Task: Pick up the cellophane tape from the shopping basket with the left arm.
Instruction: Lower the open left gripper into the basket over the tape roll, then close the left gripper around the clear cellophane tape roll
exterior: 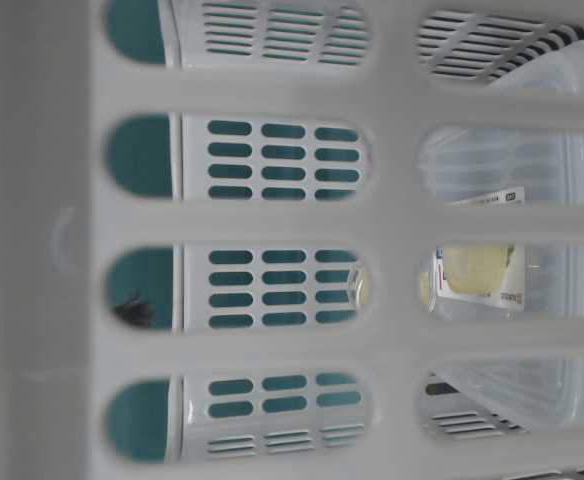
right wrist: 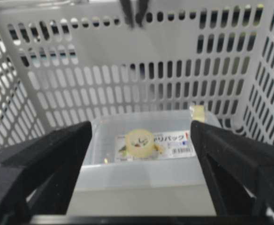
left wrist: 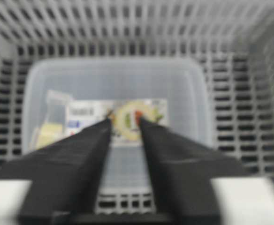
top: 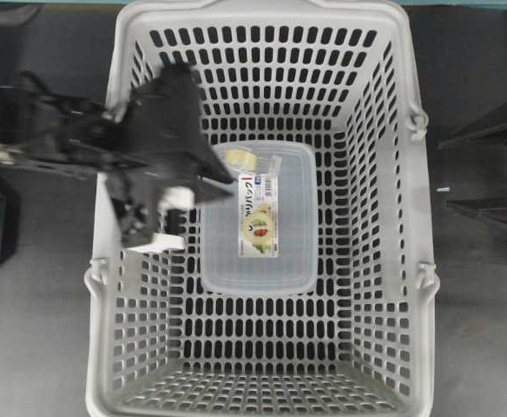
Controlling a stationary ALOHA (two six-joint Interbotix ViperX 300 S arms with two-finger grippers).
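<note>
The small pale yellow-cream roll of cellophane tape in clear wrapping point(top: 245, 159) lies in the large light grey slotted plastic shopping basket point(top: 384, 261), on the lid at the far edge of the translucent rectangular food box with a white printed label point(top: 284, 252). In the left wrist view the tape point(left wrist: 50, 131) shows at the left end of the box point(left wrist: 184, 93), left of the label. In the right wrist view it point(right wrist: 199, 112) stands at the box's far right corner point(right wrist: 141, 173).

The black lattice-patterned left gripper point(top: 212, 178) hangs blurred over the box's left edge, fingertips close to the tape but not on it. From the left wrist camera its jaws stand a narrow gap apart, tips point(left wrist: 124, 123) over the label; nothing between them.

The black right gripper point(right wrist: 139, 136) is outside the basket, its two fingers wide apart and empty, looking in at the box over the near wall.

The table-level view looks through the basket wall point(exterior: 272, 225); box point(exterior: 532, 180) and a pale yellow patch point(exterior: 477, 268) are visible through the slots.
</note>
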